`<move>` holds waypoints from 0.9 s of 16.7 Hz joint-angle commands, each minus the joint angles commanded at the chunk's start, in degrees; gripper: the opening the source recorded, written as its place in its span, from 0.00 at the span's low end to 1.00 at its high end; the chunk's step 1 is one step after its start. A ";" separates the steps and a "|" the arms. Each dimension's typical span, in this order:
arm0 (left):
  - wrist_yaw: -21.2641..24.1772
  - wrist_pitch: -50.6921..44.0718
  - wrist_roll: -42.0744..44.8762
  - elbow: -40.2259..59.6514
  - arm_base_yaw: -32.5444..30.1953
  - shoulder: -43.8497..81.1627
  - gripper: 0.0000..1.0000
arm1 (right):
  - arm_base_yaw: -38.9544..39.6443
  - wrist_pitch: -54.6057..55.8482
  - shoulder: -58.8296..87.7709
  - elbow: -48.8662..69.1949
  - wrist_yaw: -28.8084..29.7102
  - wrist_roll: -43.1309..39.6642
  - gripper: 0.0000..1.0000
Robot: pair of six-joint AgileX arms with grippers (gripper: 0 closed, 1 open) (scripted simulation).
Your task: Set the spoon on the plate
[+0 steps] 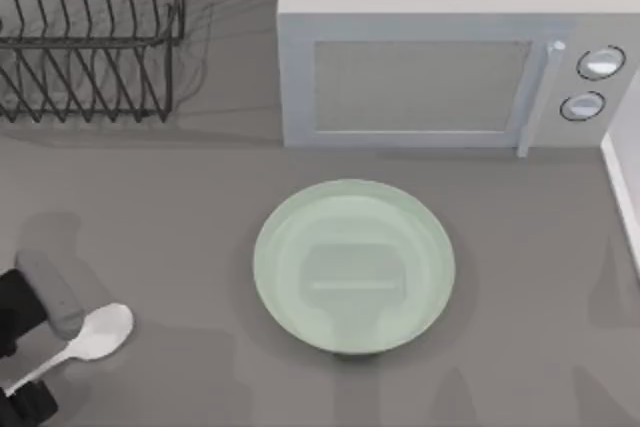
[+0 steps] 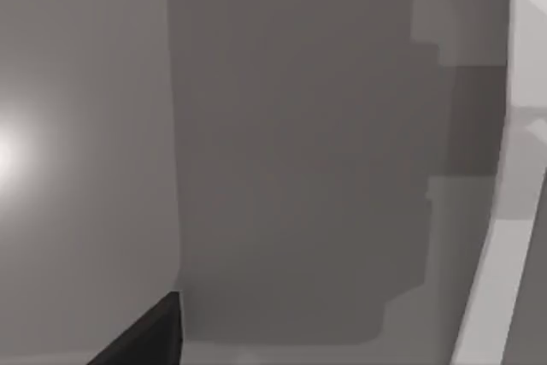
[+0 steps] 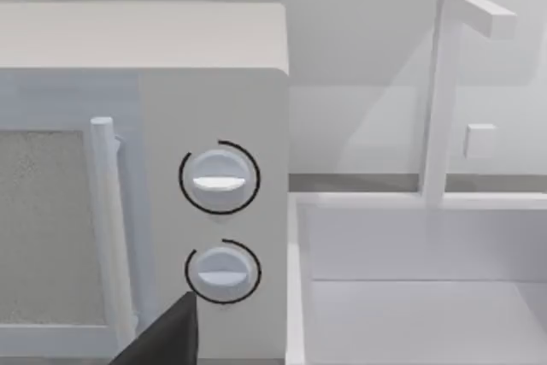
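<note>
The spoon [image 1: 96, 334] is white and lies at the table's front left, its oval bowl pointing toward the plate and its thin handle running back to the left edge. My left gripper [image 1: 24, 365] is at that edge, with dark parts on both sides of the handle; the handle's end is hidden there. The plate [image 1: 290, 217], round and pale mint green, sits in the middle of the table, well to the right of the spoon, with nothing on it. A dark tip of my right gripper [image 3: 164, 338] faces the microwave's knobs.
A white microwave [image 1: 430, 67] stands at the back, behind the plate. A black wire dish rack [image 1: 90, 37] is at the back left. A white sink with a tap [image 3: 444, 91] is at the right edge. Bare grey tabletop lies between spoon and plate.
</note>
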 joint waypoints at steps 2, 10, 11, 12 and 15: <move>0.00 0.00 0.00 0.00 0.00 0.00 0.47 | 0.00 0.00 0.00 0.00 0.00 0.00 1.00; 0.00 0.00 0.00 0.00 0.00 0.00 0.00 | 0.00 0.00 0.00 0.00 0.00 0.00 1.00; 0.00 0.00 0.00 0.00 0.00 0.00 0.00 | 0.00 0.00 0.00 0.00 0.00 0.00 1.00; 0.00 0.00 0.00 0.00 0.00 0.00 0.00 | 0.00 0.00 0.00 0.00 0.00 0.00 1.00; 0.00 0.00 0.00 0.00 0.00 0.00 0.00 | 0.00 0.00 0.00 0.00 0.00 0.00 1.00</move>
